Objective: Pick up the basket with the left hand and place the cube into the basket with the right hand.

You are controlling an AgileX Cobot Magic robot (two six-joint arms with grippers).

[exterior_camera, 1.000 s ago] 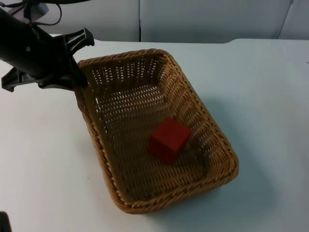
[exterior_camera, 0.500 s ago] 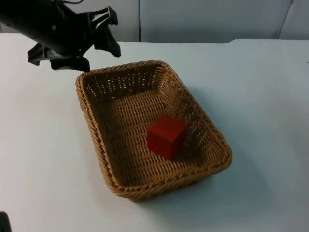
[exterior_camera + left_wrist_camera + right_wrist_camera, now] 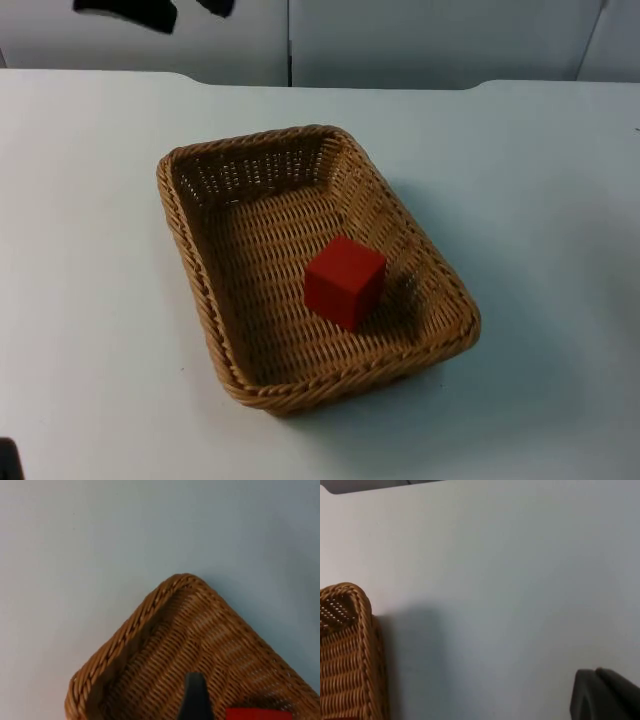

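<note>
Inside the rectangular woven wicker basket sits a smooth red cube; gripper states unclear.

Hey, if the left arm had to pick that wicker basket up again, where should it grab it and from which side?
Probably the basket's braided rim at the far left corner, coming down from above on the left gripper's own side. The rim is the one thin, raised edge that fingers could straddle, and that corner lies well away from the red cube inside.
</note>
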